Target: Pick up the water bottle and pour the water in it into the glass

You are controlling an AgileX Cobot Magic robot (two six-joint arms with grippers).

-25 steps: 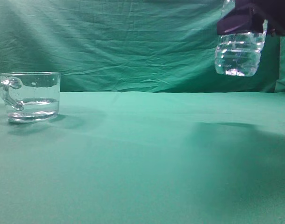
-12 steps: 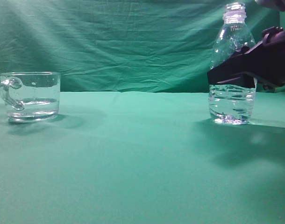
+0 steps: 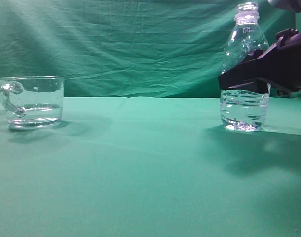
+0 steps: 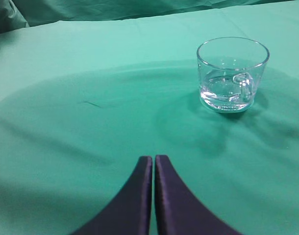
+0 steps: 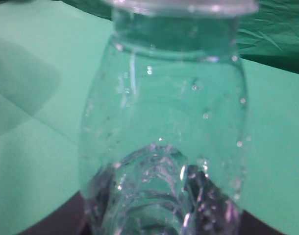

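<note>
The water bottle (image 3: 243, 106) stands upright on the green cloth at the right, uncapped, with a little water (image 3: 242, 118) in its ribbed lower part. My right gripper (image 3: 237, 79) is shut on the bottle's middle. In the right wrist view the bottle (image 5: 164, 112) fills the frame between the dark fingers (image 5: 215, 200). The glass (image 3: 33, 101) stands at the far left, handle to the left, holding water about a third of the way up. My left gripper (image 4: 153, 159) is shut and empty, hovering over the cloth short of the glass (image 4: 233, 73); it is out of the exterior view.
A green cloth (image 3: 140, 168) covers the table, and a wrinkled green backdrop (image 3: 131, 44) hangs behind it. A wide stretch of cloth lies between the glass and the bottle.
One second ago the bottle hung in the air in my right gripper. It came down and now stands on the cloth. The glass has not moved.
</note>
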